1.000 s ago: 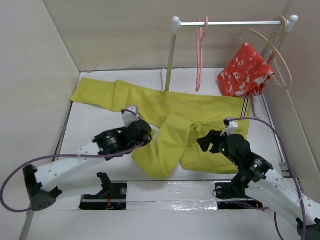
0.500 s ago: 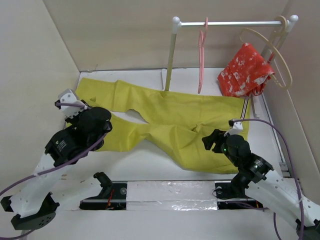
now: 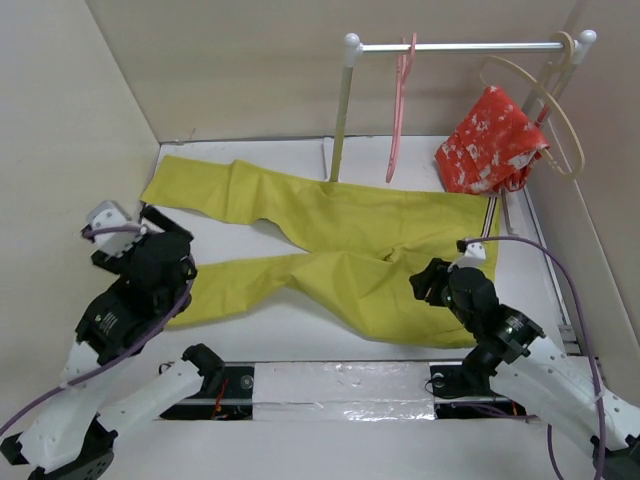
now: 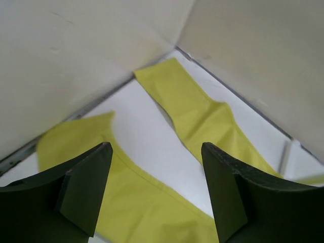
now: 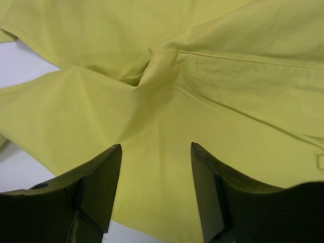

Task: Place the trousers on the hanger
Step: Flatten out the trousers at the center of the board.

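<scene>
The mustard-yellow trousers (image 3: 350, 230) lie flat on the white table, both legs stretched to the left and the waist at the right. The pink hanger (image 3: 398, 110) hangs by its hook from the rail at the back, apart from the trousers. My left gripper (image 3: 165, 228) is at the left, open, with nothing between its fingers. In the left wrist view it (image 4: 156, 147) hovers over the near leg (image 4: 152, 202). My right gripper (image 3: 422, 285) is open above the seat of the trousers (image 5: 202, 76). In the right wrist view it (image 5: 156, 146) holds nothing.
A white rail (image 3: 460, 46) on a post (image 3: 342, 110) stands at the back. A large beige hanger (image 3: 545, 100) with a red patterned garment (image 3: 490, 140) hangs at its right end. Beige walls close in the left, back and right sides.
My left gripper pulled the near trouser leg out to the left, then opened and let it go. The leg now lies straight. My right gripper narrowed a little and barely moved.
</scene>
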